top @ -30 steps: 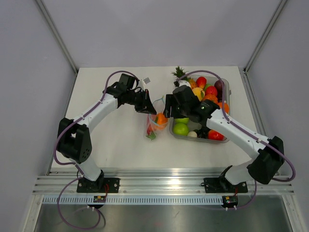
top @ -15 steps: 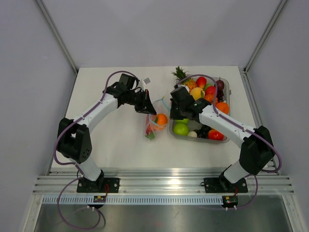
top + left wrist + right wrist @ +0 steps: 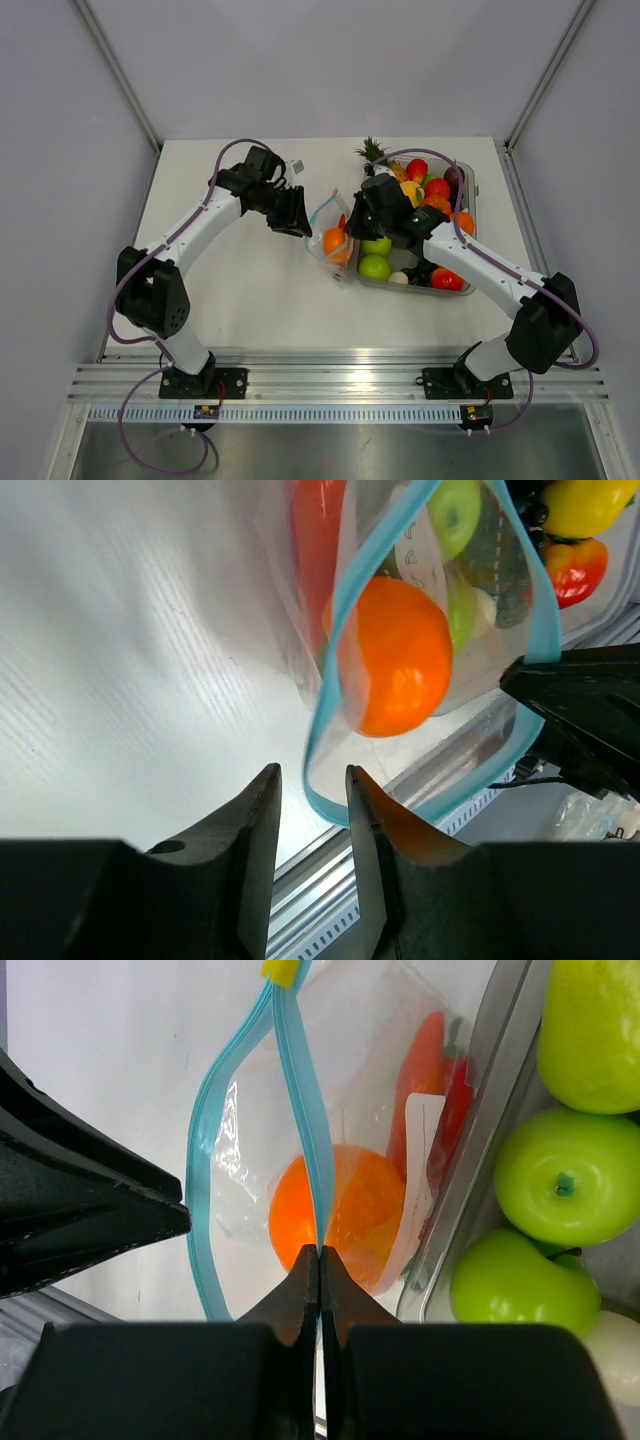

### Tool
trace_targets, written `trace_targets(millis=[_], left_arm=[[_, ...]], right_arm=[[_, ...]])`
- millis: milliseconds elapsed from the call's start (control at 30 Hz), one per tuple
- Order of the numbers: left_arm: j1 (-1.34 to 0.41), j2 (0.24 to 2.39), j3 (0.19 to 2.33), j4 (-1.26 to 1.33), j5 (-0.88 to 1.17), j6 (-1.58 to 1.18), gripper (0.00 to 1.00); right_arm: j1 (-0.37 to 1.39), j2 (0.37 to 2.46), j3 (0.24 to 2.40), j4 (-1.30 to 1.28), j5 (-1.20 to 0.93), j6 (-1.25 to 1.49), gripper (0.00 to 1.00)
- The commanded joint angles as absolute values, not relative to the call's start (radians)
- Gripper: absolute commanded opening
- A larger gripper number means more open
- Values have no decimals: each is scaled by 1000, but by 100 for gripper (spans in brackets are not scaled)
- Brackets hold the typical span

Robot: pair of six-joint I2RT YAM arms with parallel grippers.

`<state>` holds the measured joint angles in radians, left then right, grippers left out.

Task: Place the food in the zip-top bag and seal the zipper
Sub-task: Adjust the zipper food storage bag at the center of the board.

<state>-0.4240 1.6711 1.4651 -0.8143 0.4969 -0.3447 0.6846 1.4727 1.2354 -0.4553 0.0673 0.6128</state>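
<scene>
My right gripper [image 3: 318, 1252] is pinched tight on the zipper [image 3: 199, 1210]. Left gripper [image 3: 308, 792] has jaws apart w/ the strip between. Bag [image 3: 332, 212] sits beside the tray [image 3: 465, 1160], orange piece [image 3: 400, 655] + chili [image 3: 315, 540] inside. Chili's end is cut off in left wrist view.

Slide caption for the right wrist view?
Right gripper pinches the blue zipper of the open bag; orange piece and chili inside, green apples beside.

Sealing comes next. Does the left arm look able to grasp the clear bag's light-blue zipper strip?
Probably yes: the open left fingers straddle the zipper strip, nothing between; right fingers pinch its other side.
</scene>
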Motion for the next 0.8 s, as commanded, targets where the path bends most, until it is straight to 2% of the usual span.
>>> trace_targets(millis=[0,67,167,267,300,400,433,467,600,767], left_arm=[[-434,1632,1457,-816,442,-339,34],[-439,1638,1451,-815,425,-348,37],[-440,1634,1439,-802,411,-363,51],[-440,1631,1437,-785,416,-365,50],[-440,1637,1439,-785,422,-367,48],[-448,1647,1436,-779,440,-374,27],[-449,1652,1431,-772,449,-379,10],[-452,1655,1427,-767,457,-391,0],[-453,1655,1451,-762,486,-416,0],[-454,1643,1621,-928,243,-380,0]], right_arm=[[690,1460,1235,-391,52,646,0],[692,1465,1235,-391,52,646,0],[693,1459,1233,-393,51,641,0],[693,1456,1232,-400,54,638,0],[693,1454,1229,-399,58,638,0],[693,1456,1224,-399,58,643,0],[693,1456,1223,-400,61,644,0],[693,1457,1220,-400,61,647,0],[693,1482,1226,-411,52,643,0],[696,1456,1256,-454,37,620,0]])
